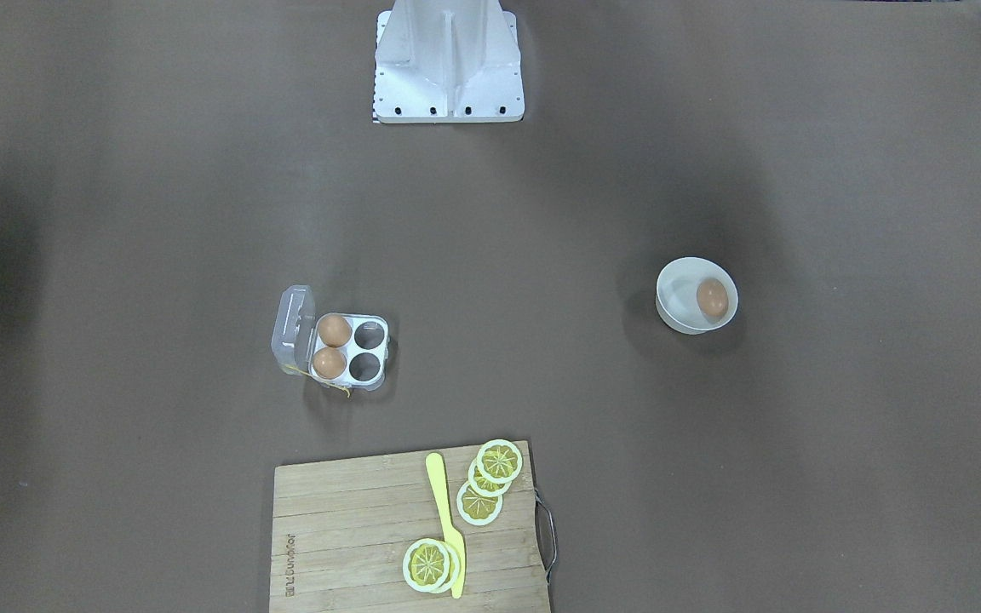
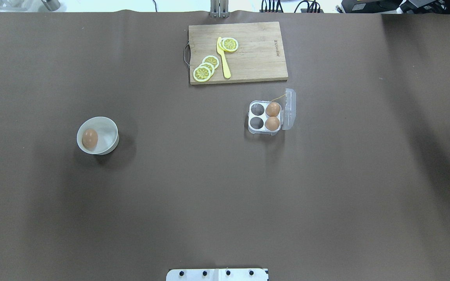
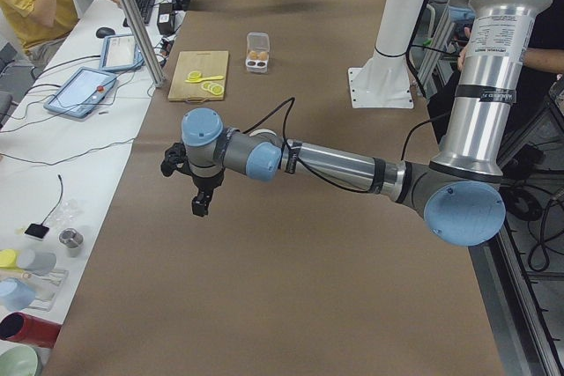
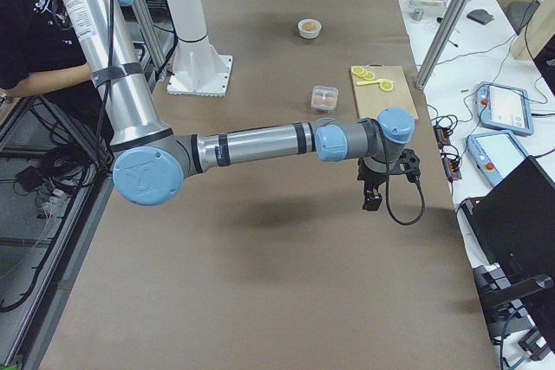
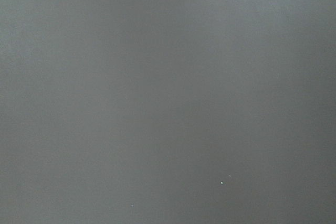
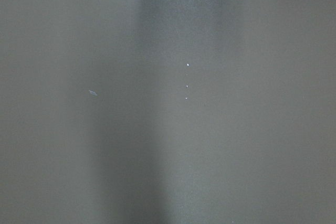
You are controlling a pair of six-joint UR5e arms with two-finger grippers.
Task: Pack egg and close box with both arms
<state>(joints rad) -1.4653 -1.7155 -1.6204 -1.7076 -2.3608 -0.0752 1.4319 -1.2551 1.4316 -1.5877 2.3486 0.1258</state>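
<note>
A brown-covered table (image 2: pixel 225 195) fills every view, and both wrist cameras show nothing but its bare surface. The left arm (image 3: pixel 335 165) stretches out level above the table near the robot's left end, with the left gripper (image 3: pixel 201 204) hanging downward clear of the surface. Only the side view shows it, so I cannot tell whether its fingers are spread or pressed together. The right arm (image 4: pixel 251 143) reaches out in the same way at the robot's right end. The right gripper (image 4: pixel 371 199) also points down above the table, and its finger state cannot be told either.

A wooden cutting board (image 2: pixel 256 47) lies at the table's far edge, carrying lemon slices (image 2: pixel 205 69) and a yellow knife (image 2: pixel 223 58). A round white bowl (image 2: pixel 108 132) sits well apart on the robot's left side.

The box (image 2: pixel 264 116) stands just in front of the board with its lid (image 2: pixel 289 109) swung open toward the robot's right. A yellow string (image 2: pixel 277 96) trails at its far corner. Two eggs (image 2: pixel 273 109) fill the cells next to the lid, and the other two cells are empty.

The egg (image 2: pixel 90 138) lies in the bowl, far from either gripper.
</note>
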